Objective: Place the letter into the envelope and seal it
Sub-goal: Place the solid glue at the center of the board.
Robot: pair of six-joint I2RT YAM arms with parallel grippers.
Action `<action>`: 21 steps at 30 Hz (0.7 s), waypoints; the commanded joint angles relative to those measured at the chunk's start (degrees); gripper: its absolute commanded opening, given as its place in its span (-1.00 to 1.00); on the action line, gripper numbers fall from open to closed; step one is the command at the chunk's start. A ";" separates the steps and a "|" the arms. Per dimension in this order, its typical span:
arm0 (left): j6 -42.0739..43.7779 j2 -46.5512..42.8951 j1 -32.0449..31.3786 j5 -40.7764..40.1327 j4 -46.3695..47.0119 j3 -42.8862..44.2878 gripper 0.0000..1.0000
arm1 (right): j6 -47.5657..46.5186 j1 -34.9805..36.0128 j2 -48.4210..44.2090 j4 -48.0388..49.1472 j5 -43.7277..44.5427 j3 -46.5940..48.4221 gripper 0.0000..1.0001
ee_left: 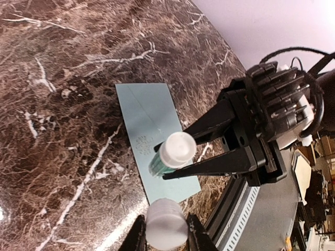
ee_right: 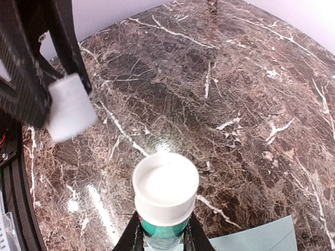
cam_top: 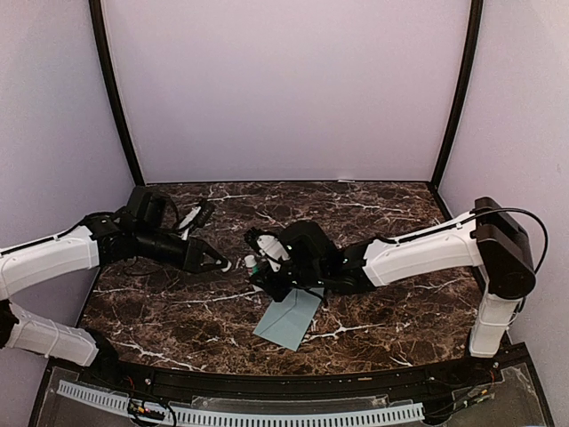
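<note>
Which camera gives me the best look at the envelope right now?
Left wrist: the envelope lies flat on the table, nearly whole, with the glue stick held in front of it. Top external shows it small, one end covered. Right wrist catches just one corner.

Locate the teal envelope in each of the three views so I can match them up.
Top external: the envelope lies just below centre, tilted.
Left wrist: the envelope is a slanted strip through the middle, passing under the tube.
Right wrist: only a corner of the envelope shows, at the bottom right.
Shared landmark: the white-tipped green tube.
</note>
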 commanded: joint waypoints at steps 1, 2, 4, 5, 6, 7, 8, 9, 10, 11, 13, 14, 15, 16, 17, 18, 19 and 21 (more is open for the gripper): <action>-2.98 -2.56 3.71 -2.90 1.69 -3.86 -0.68 | 0.99 -0.39 -2.33 15.27 5.48 -5.90 -0.99; -3.31 -2.18 4.05 -3.75 2.22 -4.29 -0.68 | 1.09 -0.38 -2.14 18.41 6.03 -7.25 -0.99; -3.36 -1.29 4.15 -7.49 2.78 -5.43 -0.67 | 1.09 -0.44 -0.86 23.35 6.75 -8.68 -0.97; -3.31 -1.00 4.15 -9.96 2.78 -5.92 -0.67 | 1.00 -0.43 0.11 24.36 7.08 -8.42 -0.97; -3.15 -0.32 4.16 -10.89 2.67 -6.07 -0.67 | 0.95 -0.47 1.17 25.40 7.29 -8.01 -0.97; -3.07 0.02 4.16 -12.18 2.68 -6.34 -0.67 | 0.93 -0.45 2.13 26.55 7.65 -7.78 -0.97; -3.16 0.55 4.16 -12.48 2.96 -6.50 -0.67 | 1.01 -0.47 3.06 27.95 8.08 -7.74 -0.97; -3.33 0.76 4.16 -12.64 3.81 -6.93 -0.67 | 1.03 -0.50 3.95 29.20 8.63 -7.64 -0.97; -3.84 0.85 4.16 -12.58 4.44 -7.24 -0.67 | 1.10 -0.44 4.78 30.16 9.11 -7.42 -0.97; -4.11 0.82 4.16 -12.40 5.75 -7.88 -0.67 | 1.12 -0.47 5.81 31.04 9.72 -7.27 -0.97; -4.85 0.92 4.17 -12.56 7.73 -8.85 -0.67 | 1.69 -0.48 7.82 33.13 10.89 -6.99 -0.97; -4.99 1.12 4.17 -12.80 8.11 -9.03 -0.67 | 1.85 -0.47 8.82 34.18 11.43 -6.84 -0.98; -5.00 1.80 4.16 -13.38 8.53 -9.23 -0.67 | 2.01 -0.44 9.80 35.04 11.89 -6.67 -0.98; -4.96 2.22 4.16 -13.74 8.60 -9.27 -0.67 | 2.08 -0.42 10.70 35.73 12.27 -6.39 -0.98; -5.02 3.15 4.16 -14.34 8.63 -9.23 -0.67 | 2.09 -0.41 11.71 36.36 12.81 -6.07 -0.98; -5.27 3.55 4.16 -14.48 8.83 -9.30 -0.67 | 1.98 -0.36 12.26 36.58 13.21 -5.79 -0.98; -5.49 4.31 4.16 -14.44 9.63 -9.48 -0.67 | 1.80 -0.35 12.74 36.64 13.44 -5.54 -0.98; -6.17 5.18 4.16 -14.26 11.11 -10.00 -0.67 | 1.47 -0.39 13.44 36.21 14.20 -4.91 -0.97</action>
